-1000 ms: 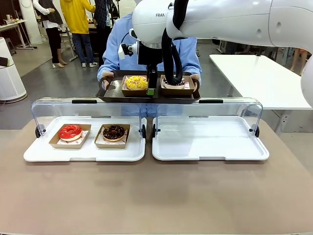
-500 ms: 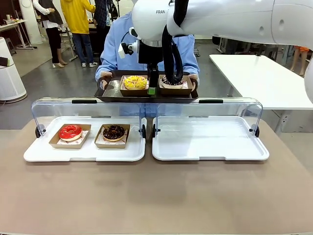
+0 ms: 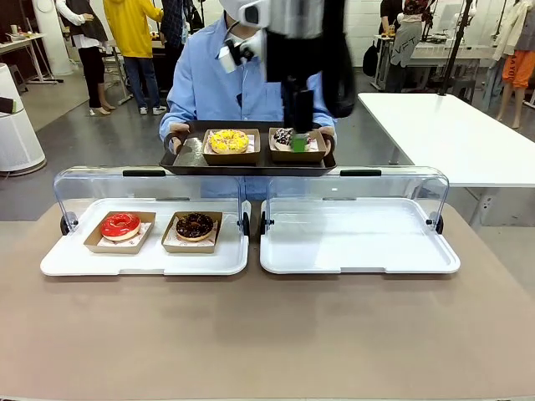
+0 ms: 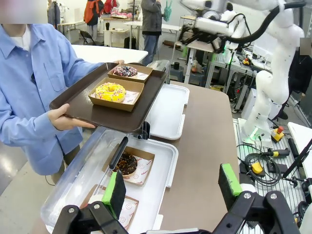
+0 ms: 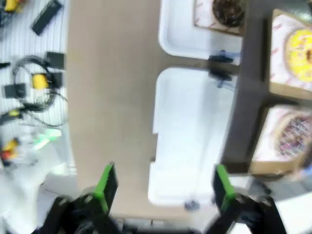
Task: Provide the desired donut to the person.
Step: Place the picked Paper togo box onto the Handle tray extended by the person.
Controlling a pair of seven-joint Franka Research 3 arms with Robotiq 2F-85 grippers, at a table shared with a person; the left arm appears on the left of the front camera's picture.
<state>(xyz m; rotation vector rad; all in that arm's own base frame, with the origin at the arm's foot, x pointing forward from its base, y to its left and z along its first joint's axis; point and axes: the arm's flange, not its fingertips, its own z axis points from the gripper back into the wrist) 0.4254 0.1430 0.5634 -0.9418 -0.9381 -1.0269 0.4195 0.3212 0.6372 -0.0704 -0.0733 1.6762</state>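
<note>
The person point(image 3: 219, 79) in a light blue shirt holds a dark tray point(image 3: 188, 159) at the far side. On it sit two boxed donuts, a yellow donut point(image 3: 229, 141) and a chocolate sprinkle donut point(image 3: 283, 135). My right gripper point(image 3: 298, 140) hangs above the right display tray. Its wrist view shows this gripper point(image 5: 163, 187) open and empty, with the sprinkle donut point(image 5: 292, 134) and yellow donut point(image 5: 298, 48) off to the side. My left gripper point(image 4: 172, 187) is open, well back from the tray point(image 4: 85, 109).
The left white display tray point(image 3: 226, 259) holds a red donut point(image 3: 120, 225) and a chocolate donut point(image 3: 195, 225) in boxes. The right display tray point(image 3: 359, 238) is bare. Clear lids point(image 3: 150, 188) stand raised behind both. A white table point(image 3: 451, 134) is at the far right.
My right arm has swung right and upward, and in the front view its finger has gone from between the two boxes to in front of the sprinkle donut's box. The person still holds the tray at about the same height.
</note>
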